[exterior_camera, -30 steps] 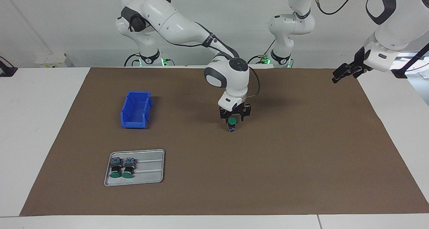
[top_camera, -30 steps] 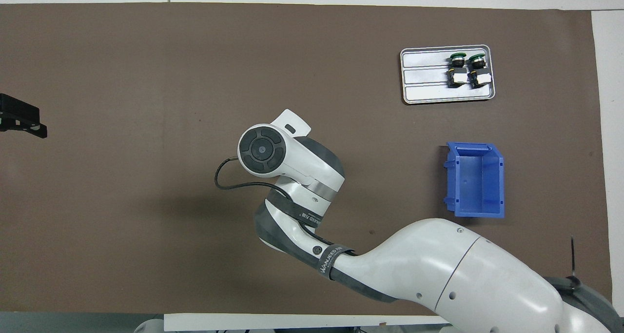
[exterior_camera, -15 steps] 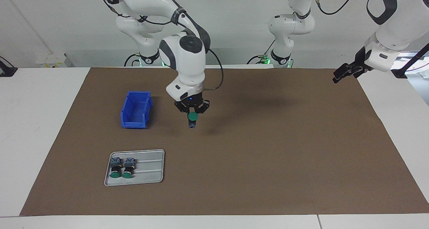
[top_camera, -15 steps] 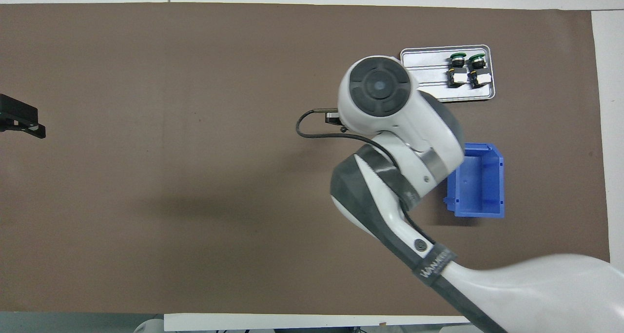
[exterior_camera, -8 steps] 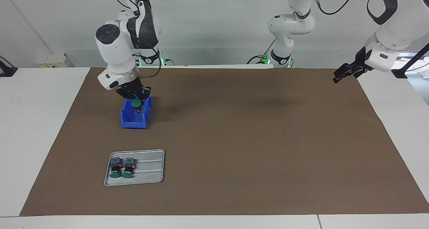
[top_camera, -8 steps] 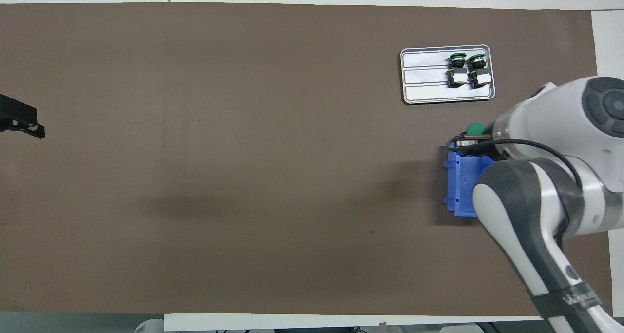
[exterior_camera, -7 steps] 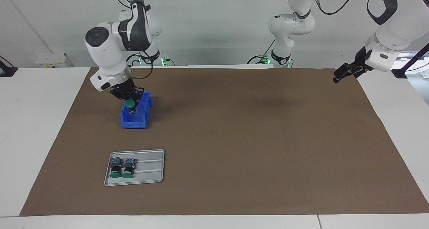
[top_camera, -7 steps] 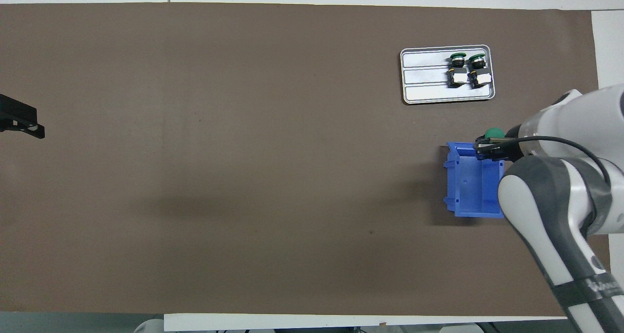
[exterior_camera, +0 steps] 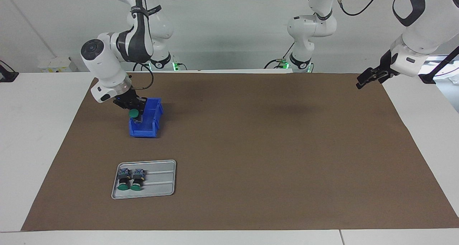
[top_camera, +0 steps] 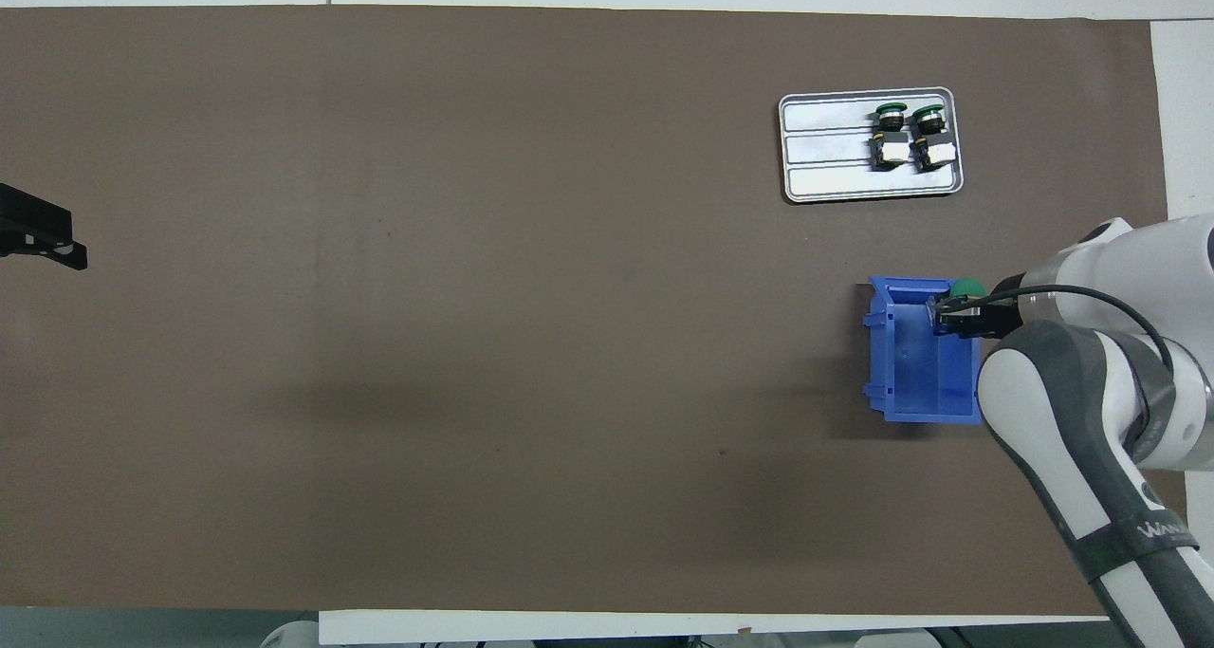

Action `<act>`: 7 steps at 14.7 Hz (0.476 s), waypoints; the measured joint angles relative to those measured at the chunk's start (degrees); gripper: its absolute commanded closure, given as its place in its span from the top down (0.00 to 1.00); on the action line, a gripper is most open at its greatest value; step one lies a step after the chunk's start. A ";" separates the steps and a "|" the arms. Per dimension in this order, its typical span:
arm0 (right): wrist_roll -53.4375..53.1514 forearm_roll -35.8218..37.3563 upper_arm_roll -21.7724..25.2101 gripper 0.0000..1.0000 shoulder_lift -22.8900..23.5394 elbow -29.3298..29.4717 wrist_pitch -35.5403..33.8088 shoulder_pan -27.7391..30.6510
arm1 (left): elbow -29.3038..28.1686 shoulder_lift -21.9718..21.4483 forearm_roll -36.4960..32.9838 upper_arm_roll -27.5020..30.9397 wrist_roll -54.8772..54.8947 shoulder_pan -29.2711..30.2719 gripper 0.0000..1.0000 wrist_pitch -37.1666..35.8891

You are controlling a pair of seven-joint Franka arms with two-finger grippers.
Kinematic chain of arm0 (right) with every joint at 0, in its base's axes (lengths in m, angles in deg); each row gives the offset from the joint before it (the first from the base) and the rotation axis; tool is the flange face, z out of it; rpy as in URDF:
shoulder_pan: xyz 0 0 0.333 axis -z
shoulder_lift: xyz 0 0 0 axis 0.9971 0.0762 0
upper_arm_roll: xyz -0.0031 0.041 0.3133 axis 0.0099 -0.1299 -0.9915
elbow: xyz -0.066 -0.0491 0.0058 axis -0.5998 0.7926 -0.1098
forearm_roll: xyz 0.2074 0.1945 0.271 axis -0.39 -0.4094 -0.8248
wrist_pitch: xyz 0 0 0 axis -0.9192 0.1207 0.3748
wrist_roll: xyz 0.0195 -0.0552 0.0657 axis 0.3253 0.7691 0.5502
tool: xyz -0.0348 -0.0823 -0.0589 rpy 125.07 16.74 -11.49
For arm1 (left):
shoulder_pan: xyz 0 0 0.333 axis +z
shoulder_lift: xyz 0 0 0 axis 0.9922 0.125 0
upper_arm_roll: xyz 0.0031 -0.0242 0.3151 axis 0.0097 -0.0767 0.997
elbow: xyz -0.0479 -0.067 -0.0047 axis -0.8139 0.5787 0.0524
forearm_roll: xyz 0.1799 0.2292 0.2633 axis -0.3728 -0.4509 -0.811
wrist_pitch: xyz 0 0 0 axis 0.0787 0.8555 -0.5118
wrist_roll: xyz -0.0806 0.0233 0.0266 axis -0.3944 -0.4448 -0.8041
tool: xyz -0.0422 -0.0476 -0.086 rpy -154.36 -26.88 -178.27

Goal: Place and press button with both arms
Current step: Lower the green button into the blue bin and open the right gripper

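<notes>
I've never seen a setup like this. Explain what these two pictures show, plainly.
Two white robot arms work at a table covered by a brown mat. One picture looks from across the table at the robots; the other looks down from above them. The right claw grips a green-capped button over a blue bin. Farther from the robots, a grey tray holds two more buttons. The left claw waits in the air at its own end of the mat.
</notes>
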 measured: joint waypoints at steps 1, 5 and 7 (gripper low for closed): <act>0.06 0.00 -0.03 0.00 0.20 -1.14 1.25 -0.01 | 0.00 0.00 0.00 0.00 0.00 0.00 1.00 0.00; 0.09 0.00 -0.27 0.00 0.77 -2.71 2.26 -0.22 | 0.00 0.00 0.00 0.00 0.00 0.00 1.00 -0.01; 0.09 -0.01 -0.31 0.01 0.79 -3.25 2.91 -0.68 | 0.00 0.00 0.00 0.00 0.00 0.00 1.00 -0.02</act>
